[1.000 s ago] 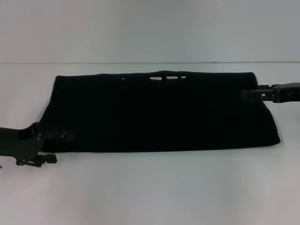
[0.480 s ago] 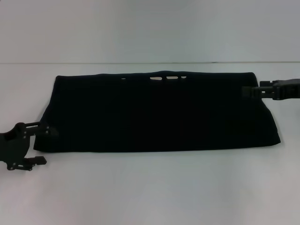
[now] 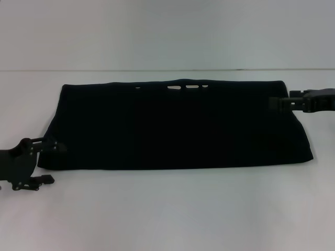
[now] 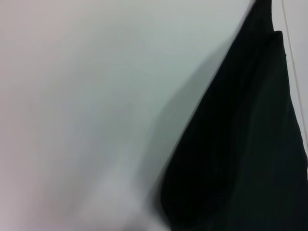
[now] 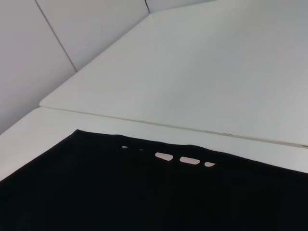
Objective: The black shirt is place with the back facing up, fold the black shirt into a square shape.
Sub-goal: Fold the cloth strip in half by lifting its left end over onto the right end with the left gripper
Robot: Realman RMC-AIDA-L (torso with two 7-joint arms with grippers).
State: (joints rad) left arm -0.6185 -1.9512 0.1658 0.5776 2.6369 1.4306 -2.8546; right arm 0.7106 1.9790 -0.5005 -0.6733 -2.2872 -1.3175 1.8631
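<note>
Lying flat on the white bench (image 3: pixel 167 209) in the head view, the black shirt (image 3: pixel 175 125) forms a wide folded band, the left hand (image 3: pixel 47 163) spread just off its near left corner, the right hand (image 3: pixel 275 103) at its right edge, grip unclear; wrist views show only cloth and bench.

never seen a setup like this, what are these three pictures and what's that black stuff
It is a two-armed robot folding laundry. The wide picture comes from a camera on its head; the other two come from cameras on its wrists. The big dark shape is the black shirt, already folded into a long band on the white table. The left claw, fingers apart, sits at the shirt's near left corner. The right claw reaches to the far right corner; whether it grips the cloth is unclear.
</note>
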